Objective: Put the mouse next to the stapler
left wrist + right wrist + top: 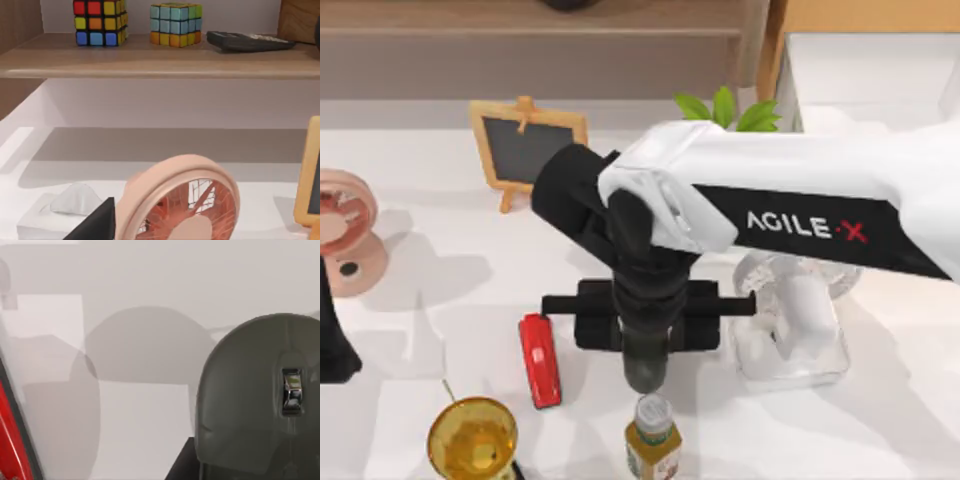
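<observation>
The red stapler [540, 360] lies on the white table left of centre, and its red edge [11, 440] also shows in the right wrist view. My right gripper [643, 350] reaches in from the right and points down, shut on the dark grey mouse [643, 368]. The mouse hangs a short way to the right of the stapler, apart from it. In the right wrist view the mouse [260, 395] is close up with its scroll wheel showing, and it casts a round shadow on the table. My left arm [330, 335] is parked at the left edge.
A yellow-labelled bottle [653, 440] stands just in front of the mouse. A gold bowl [472, 438] sits front left. A clear white fan [790, 320] is to the right. A pink fan [345, 235] [185, 205] and a small chalkboard [527, 145] stand further back, with a shelf [160, 57] behind.
</observation>
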Tool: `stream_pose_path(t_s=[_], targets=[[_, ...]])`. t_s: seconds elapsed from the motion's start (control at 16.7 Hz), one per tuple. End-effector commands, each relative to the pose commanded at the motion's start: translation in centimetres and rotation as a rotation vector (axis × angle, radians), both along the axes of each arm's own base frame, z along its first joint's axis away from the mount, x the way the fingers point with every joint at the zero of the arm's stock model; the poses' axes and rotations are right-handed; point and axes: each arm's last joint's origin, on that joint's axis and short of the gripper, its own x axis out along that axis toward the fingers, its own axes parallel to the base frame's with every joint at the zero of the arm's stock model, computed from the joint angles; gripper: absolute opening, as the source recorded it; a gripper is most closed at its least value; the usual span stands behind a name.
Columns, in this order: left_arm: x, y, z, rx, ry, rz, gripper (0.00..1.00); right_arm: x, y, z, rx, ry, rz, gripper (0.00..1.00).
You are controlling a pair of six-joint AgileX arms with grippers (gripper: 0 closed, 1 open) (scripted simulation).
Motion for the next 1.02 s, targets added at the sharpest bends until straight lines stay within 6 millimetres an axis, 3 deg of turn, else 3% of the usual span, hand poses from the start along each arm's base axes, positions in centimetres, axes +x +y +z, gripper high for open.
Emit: stream_pose_path(t_s=[0.78,1.02], targets=[[0.0,0.0,0.0,0.0,0.0,0.0,1.0,0.0,0.0,0.0,0.0,0.0,0.0,0.98],[0.0,0.0,0.0,0.0,0.0,0.0,1.0,0.0,0.0,0.0,0.0,0.0,0.0,1.0]])
